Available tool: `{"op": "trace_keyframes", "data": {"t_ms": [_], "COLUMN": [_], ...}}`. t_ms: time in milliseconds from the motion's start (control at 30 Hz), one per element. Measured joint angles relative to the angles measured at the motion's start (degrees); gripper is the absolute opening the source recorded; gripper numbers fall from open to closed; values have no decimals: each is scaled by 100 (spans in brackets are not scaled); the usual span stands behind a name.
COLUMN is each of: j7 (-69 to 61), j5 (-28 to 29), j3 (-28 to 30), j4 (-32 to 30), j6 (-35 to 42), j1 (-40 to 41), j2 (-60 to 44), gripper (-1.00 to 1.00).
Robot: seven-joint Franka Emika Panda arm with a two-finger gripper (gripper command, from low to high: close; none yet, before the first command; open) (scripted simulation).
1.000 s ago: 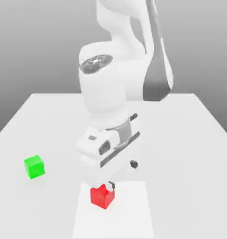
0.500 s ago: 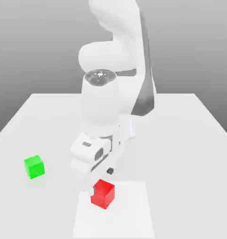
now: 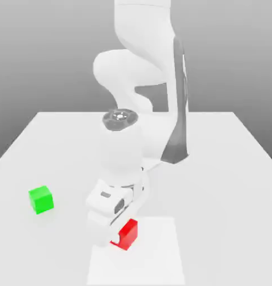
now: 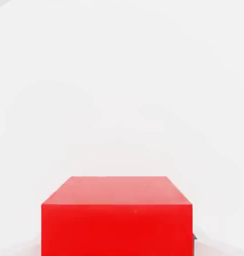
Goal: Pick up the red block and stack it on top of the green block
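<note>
So the gripper (image 3: 123,235) had one smooth red block (image 3: 128,235) pinched between its fingers, and one smooth green block (image 3: 41,200) sat well apart from it, toward the exterior view's left.

I have the arm (image 3: 143,28) coming down from high above the red block (image 3: 128,234), its links bent and folded behind the wrist. The wrist (image 3: 121,151) stands upright above the block, its dark round cap (image 3: 120,119) facing up. Below it, the white hand (image 3: 107,204) sits just above the block, turned at a slant to the exterior view. My pincer (image 3: 124,232) points down and is closed on the block's sides.
</note>
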State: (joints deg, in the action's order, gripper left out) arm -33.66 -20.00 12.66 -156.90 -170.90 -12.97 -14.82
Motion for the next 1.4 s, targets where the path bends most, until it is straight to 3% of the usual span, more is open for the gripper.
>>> {"op": "trace_keyframes", "data": {"t_ms": [333, 567, 633, 733, 1067, 1400], "j7": [1142, 1505, 1905, 2657, 5263, 5230], "j5": [1561, 1995, 2189, 2565, 3660, 3349], "j3": [978, 1110, 1411, 1887, 2586, 2819], "j4": [-151, -267, -313, -384, -601, -615], "j6": [666, 1094, 1191, 1326, 1854, 1318], "j1": [-619, -619, -789, 109, 2301, 2331], "j2": [979, 1443, 1551, 1738, 2668, 2094], "gripper": [-100, -100, -100, -100, -100, -100]}}
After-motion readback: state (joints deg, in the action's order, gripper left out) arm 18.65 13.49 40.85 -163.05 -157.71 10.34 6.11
